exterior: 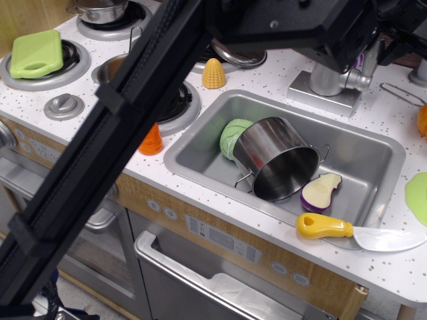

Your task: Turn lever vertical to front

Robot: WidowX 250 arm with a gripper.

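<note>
The lever (371,59) is a slim silver paddle that stands roughly upright at the right of the grey faucet body (325,80), joined to it by a short stub. The faucet stands on a square base (320,97) behind the sink. My black arm (133,113) crosses the view from the bottom left to the top right and hides the faucet's top. My gripper (395,27) shows only as dark parts at the top right, close around the lever's upper end. How its jaws stand is hidden.
The sink (373,143) holds a tipped steel pot (277,159), a green cabbage (231,135) and an eggplant half (320,192). A yellow-handled knife (327,227) lies on its front rim. Corn (213,73), a carrot (151,141), a stove knob (64,105) and a green board (37,53) are to the left.
</note>
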